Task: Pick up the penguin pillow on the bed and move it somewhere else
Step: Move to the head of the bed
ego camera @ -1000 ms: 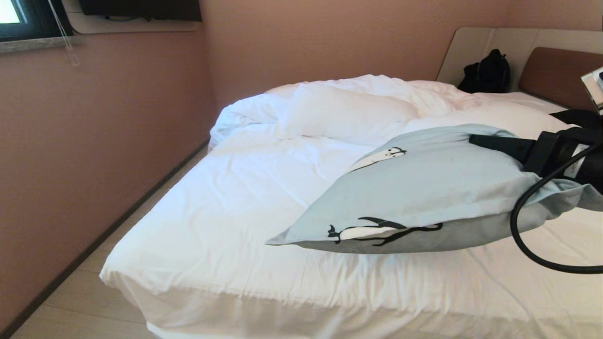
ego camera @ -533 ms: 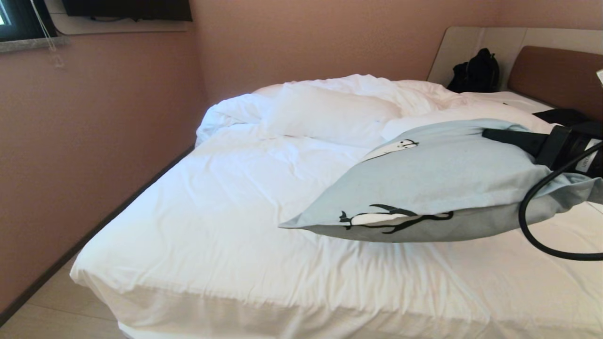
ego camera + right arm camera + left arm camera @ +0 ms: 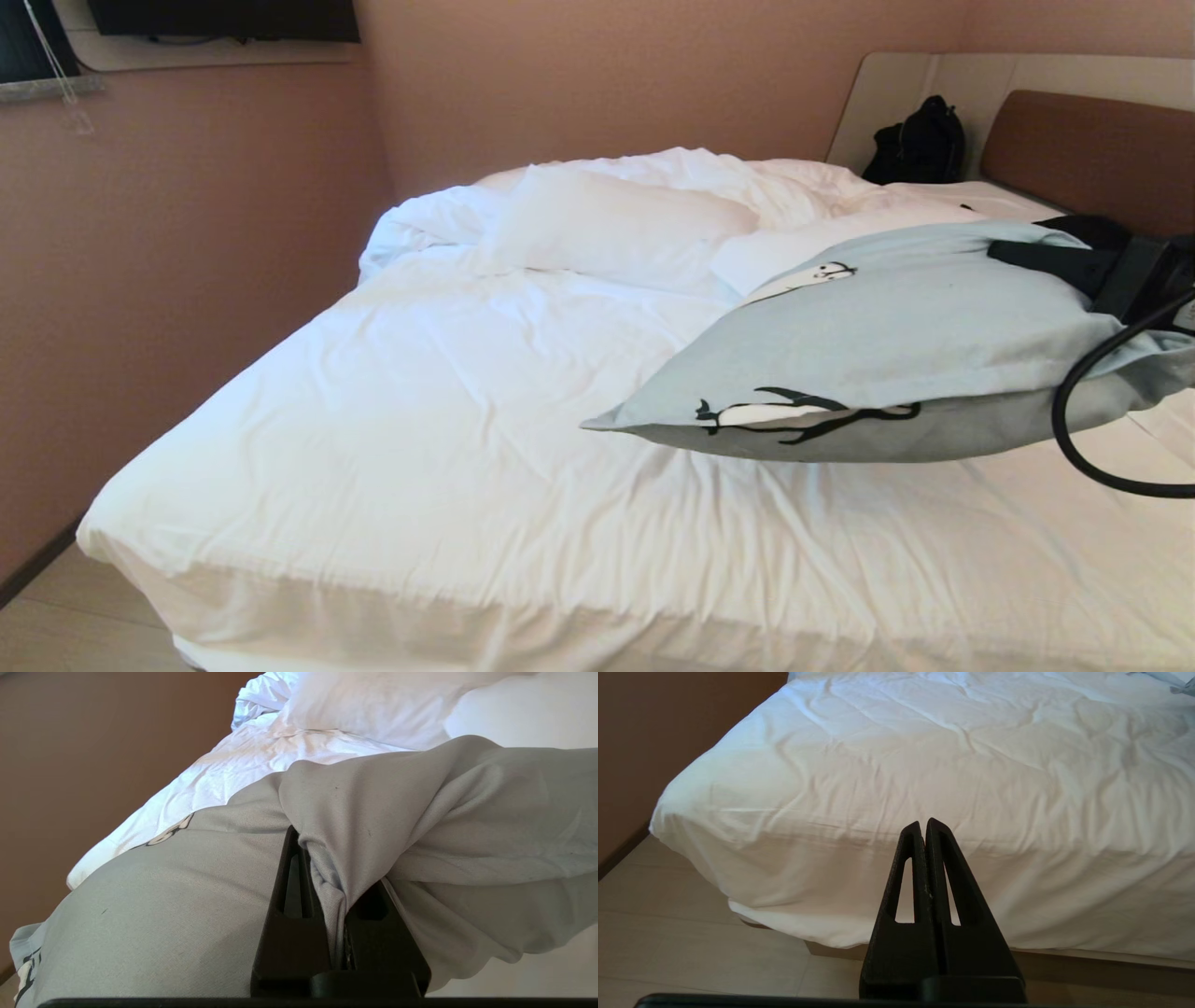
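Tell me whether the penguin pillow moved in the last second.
Yes: against the black backpack, the penguin pillow, in the right gripper, has shifted toward the headboard.

The penguin pillow [image 3: 887, 345] hangs above the bed's [image 3: 420, 448] right part; white pillows [image 3: 616, 224] lie behind it.

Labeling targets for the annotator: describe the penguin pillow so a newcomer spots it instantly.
Start at the bed with rumpled white sheets. Above its right side, the right pincer holds the penguin pillow clear of the sheets by a pinched fold of fabric. Unlike the plain white pillows behind it, it is pale blue-grey with black-and-white penguins.
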Controlling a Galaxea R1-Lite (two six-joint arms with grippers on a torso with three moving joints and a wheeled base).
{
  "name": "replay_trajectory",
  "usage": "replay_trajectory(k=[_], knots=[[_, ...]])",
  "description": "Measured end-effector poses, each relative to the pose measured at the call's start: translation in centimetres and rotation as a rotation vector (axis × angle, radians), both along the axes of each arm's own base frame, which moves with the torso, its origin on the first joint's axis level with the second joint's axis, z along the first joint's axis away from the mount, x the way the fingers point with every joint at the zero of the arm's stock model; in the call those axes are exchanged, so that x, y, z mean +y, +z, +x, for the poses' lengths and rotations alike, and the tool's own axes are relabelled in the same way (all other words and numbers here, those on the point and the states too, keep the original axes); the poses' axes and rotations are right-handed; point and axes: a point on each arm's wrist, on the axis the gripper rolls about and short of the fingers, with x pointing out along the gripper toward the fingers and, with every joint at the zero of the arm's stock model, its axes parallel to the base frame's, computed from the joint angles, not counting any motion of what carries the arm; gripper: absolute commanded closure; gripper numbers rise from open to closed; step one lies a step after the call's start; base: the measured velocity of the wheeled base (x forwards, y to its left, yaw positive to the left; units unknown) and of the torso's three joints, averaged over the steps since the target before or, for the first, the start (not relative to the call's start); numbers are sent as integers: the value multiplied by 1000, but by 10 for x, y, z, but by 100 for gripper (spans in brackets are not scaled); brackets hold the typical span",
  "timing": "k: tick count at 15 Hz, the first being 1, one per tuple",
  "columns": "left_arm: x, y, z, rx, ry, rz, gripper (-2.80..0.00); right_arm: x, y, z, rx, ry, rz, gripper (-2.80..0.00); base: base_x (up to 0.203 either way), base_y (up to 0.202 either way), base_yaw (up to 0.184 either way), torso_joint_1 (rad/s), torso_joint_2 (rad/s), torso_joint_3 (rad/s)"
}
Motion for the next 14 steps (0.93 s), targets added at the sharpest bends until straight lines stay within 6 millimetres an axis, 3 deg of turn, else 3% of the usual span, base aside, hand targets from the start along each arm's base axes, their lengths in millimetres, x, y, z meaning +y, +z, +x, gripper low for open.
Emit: replay_trajectory(k=[14], knots=[[0, 0, 0, 0, 0, 0, 0, -2, 3, -5, -14, 13, -1, 0, 0, -194, 1, 1, 2, 3]])
